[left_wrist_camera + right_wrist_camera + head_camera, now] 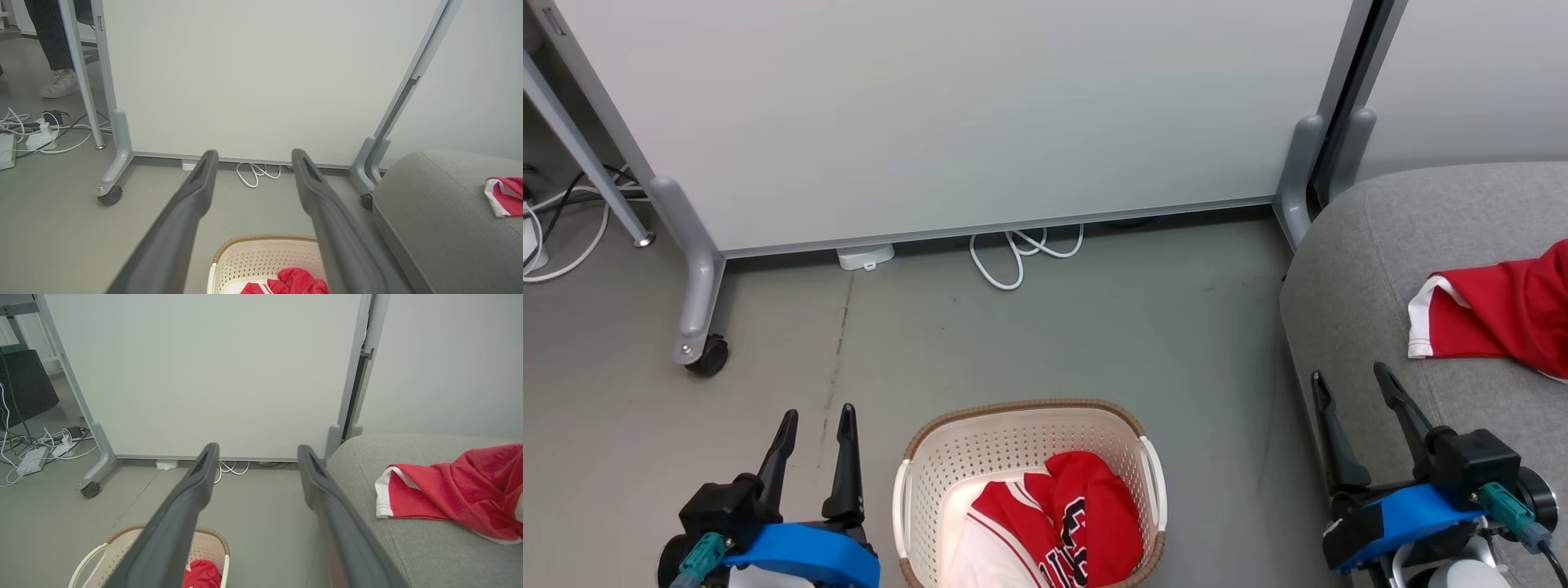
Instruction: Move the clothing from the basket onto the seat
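- The left hand has two long, dark, tapering fingers on a black block.
- The right hand is built the same.
- Each wrist carries a bright blue cover and a teal plug.
- A pale casing sits under the right wrist.

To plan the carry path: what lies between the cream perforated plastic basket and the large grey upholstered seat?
Bare grey floor, nothing on it; the head view shows this stretch between basket and seat.

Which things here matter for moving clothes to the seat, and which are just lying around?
Job: red lettered jersey in cream perforated plastic basket; red white-trimmed garment on grey fabric seat.
Lying about: white looped cable; pale wheeled partition panel.
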### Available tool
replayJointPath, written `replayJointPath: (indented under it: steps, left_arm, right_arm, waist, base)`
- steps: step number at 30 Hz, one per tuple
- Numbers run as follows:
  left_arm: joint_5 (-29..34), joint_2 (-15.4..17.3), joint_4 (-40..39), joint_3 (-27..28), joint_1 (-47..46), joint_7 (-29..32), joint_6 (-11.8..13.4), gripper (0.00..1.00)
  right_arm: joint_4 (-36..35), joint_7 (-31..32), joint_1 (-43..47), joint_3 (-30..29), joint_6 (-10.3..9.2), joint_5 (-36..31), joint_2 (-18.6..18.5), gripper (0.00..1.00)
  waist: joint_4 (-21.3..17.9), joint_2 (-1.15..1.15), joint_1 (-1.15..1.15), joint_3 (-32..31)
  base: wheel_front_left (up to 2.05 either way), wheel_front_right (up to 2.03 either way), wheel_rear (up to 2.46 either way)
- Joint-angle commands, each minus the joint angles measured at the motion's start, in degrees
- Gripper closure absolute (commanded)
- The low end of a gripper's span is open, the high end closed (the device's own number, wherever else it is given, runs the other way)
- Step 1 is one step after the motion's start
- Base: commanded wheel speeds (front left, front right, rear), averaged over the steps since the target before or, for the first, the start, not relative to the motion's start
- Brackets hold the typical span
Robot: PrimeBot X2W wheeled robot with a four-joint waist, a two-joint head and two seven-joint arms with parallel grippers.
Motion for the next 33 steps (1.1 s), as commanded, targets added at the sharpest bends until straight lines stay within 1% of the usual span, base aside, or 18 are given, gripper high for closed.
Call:
replayJointPath:
  steps: [1, 6, 14, 23, 31, 33]
  left_arm:
    - [0.0, 0.2, 0.0, -0.3, -0.8, -0.3, -0.2, 0.00]
    - [-0.2, 0.5, 0.2, -1.0, -1.3, -0.3, -0.2, 0.00]
    - [-1.0, 0.8, 2.9, -3.9, -4.7, -0.3, -0.2, 0.00]
    - [-3.8, 1.2, 10.5, -10.6, -13.9, -0.2, -0.2, 0.00]
    - [-6.0, 3.2, 18.1, -16.7, -23.4, -0.2, -0.2, 0.00]
    - [-6.2, 3.5, 19.1, -17.5, -24.6, -0.2, -0.2, 0.00]
  right_arm:
    - [-0.1, -0.1, 0.4, 0.0, 0.01, 0.4, 0.1, 0.00]
    - [-0.5, -0.4, -0.4, 0.6, 0.01, 0.7, 0.1, 0.00]
    - [-1.7, -0.6, -4.0, 3.2, 0.01, 1.2, 0.1, 0.00]
    - [-4.7, -1.3, -10.4, 5.1, 0.01, 1.3, 0.1, 0.00]
    - [-7.2, -2.1, -16.6, 7.9, 0.01, 2.5, 0.1, 0.00]
    - [-7.4, -2.4, -17.3, 8.2, 0.01, 2.6, 0.1, 0.00]
  waist:
    - [0.0, 0.00, 0.00, 0.1]
    - [-0.6, 0.00, 0.00, 1.5]
    - [-3.0, 0.00, 0.00, 8.1]
    - [-7.1, 0.00, 0.00, 20.3]
    - [-11.6, 0.00, 0.00, 32.5]
    - [-12.1, 0.00, 0.00, 33.7]
  base:
    - [0.00, 0.00, 0.00]
    - [0.00, 0.00, 0.00]
    - [0.00, 0.00, 0.00]
    - [0.00, 0.00, 0.00]
    - [0.00, 0.00, 0.00]
    - [0.00, 0.00, 0.00]
